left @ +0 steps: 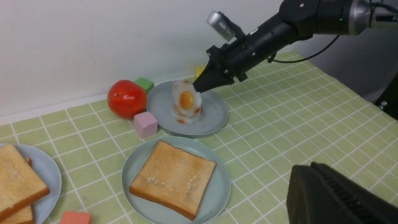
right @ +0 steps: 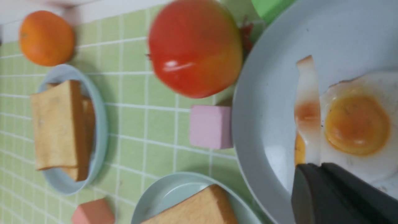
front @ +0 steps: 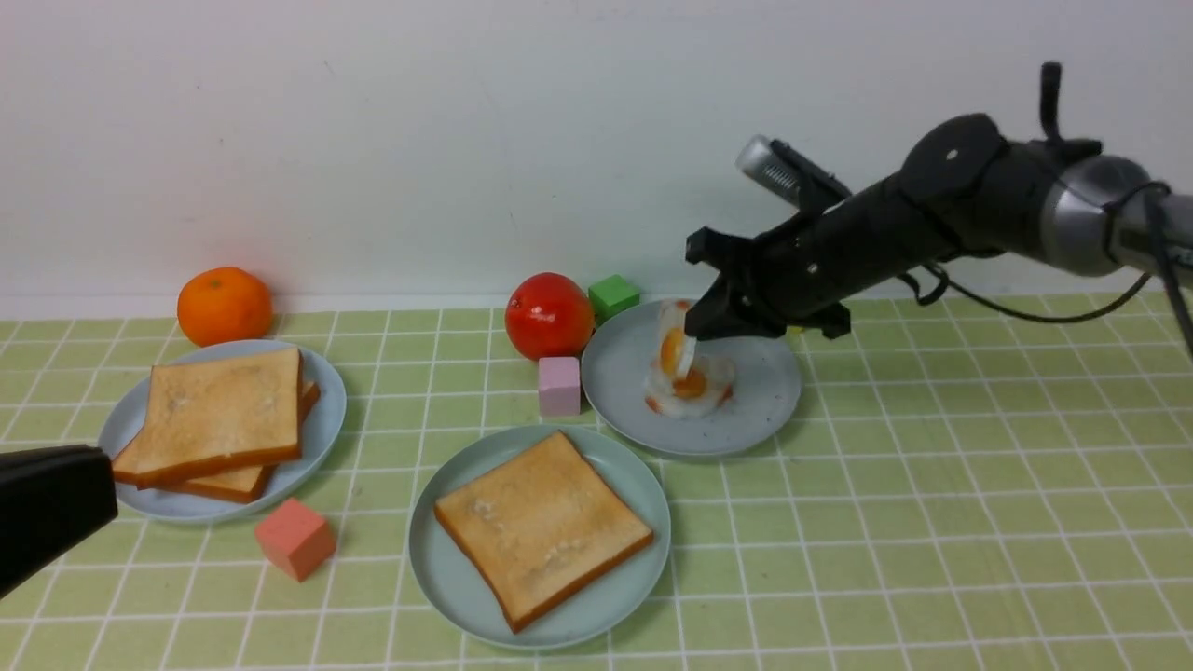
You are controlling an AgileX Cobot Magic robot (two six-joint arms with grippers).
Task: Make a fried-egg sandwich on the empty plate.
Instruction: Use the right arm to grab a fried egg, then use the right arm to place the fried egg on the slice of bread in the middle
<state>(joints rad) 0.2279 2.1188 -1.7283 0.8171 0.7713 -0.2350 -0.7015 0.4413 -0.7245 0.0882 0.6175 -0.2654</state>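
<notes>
Right tool (front: 697, 328): closed on the rim of a fried egg (front: 671, 352), which stands nearly on edge. Its lower rim looks to be touching a second egg (front: 697, 388) lying flat on the bluish-grey plate (front: 764, 396), toward the far edge of the bench (front: 932, 522).
Left tool (front: 47, 503): shut, holding nothing, at the near-left corner.
Teal-green plate (front: 447, 587): by the near edge, about midway along, carrying one toast slice (front: 542, 527).
Fried-egg sandwich: not built; I judge the egg goes on next.
Risk, grip: I'm pinching only a thin rim, so the egg could slip out mid-carry.
Risk, stacking: the second egg may cling and drag along.
Risk, path: the pink cube (front: 559, 385) sits just beside the plate; a low carry could clip it.
</notes>
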